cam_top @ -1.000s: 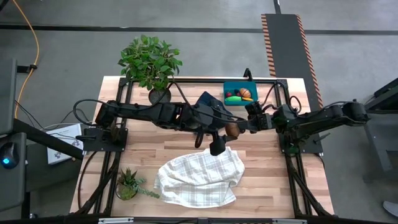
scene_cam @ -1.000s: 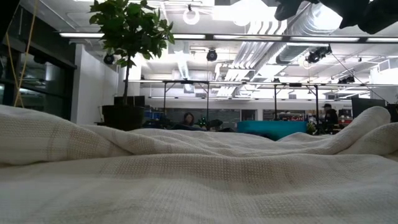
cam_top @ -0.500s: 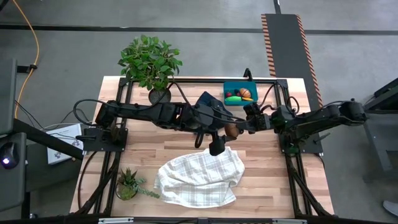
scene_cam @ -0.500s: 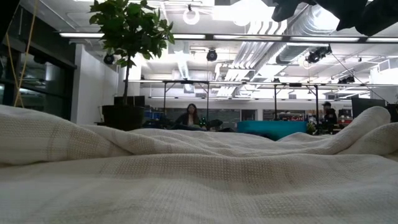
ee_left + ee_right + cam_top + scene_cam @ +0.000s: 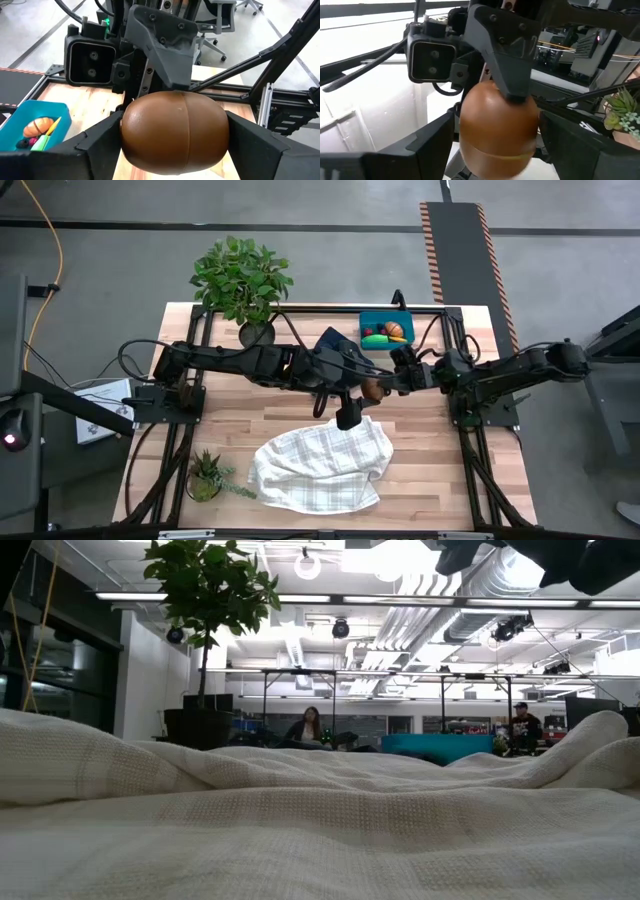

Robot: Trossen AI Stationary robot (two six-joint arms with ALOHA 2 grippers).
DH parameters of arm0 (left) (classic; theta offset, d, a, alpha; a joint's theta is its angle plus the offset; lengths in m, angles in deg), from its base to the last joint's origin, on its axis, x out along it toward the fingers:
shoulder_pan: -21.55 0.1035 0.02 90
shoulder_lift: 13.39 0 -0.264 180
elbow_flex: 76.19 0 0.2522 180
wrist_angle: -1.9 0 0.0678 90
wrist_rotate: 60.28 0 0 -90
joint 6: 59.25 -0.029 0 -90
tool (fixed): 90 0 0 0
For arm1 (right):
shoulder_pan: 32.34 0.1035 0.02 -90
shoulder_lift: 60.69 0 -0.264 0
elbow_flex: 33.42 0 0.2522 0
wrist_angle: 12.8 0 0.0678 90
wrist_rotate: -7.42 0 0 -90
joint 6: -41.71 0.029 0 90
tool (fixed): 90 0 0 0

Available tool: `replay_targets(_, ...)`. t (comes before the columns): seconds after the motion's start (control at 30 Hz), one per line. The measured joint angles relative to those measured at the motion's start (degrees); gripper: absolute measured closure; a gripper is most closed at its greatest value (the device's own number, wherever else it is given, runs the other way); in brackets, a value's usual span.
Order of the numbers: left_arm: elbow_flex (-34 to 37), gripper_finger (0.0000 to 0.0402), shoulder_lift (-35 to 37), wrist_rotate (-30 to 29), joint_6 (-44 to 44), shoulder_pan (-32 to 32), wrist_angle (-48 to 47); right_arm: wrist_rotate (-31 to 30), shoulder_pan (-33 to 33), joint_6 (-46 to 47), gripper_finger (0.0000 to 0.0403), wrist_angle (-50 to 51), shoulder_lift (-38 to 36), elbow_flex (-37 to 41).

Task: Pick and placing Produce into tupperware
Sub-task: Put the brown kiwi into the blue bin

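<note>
Mid-tabletop: left gripper clamped on brown kiwi piece, right gripper around it but not yet closed — handoff pose. Teal tupperware at far edge, partly filled.

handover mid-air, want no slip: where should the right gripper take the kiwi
Take the kiwi across its short waist, near the seam. The left gripper clamps it end to end along the long axis, so only the waist is free. The right gripper should come in level, head-on to the left one and turned a quarter turn from it.
</note>
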Motion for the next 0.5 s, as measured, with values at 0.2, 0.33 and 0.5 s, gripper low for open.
replay_targets(0.2,0.0,0.0107,0.0,0.0,0.0,0.0,-0.1,1.5,0.0,-2.7,0.0123,3.9,0.0,-2.8)
replay_targets(0.33,0.0,0.0109,0.0,0.0,0.0,0.0,-0.2,1.5,0.0,-3.0,0.0123,4.4,0.0,-3.0)
replay_targets(0.5,0.0,0.0106,0.0,0.0,0.0,0.0,-0.7,1.5,0.0,-3.6,0.0125,5.3,0.0,-3.1)
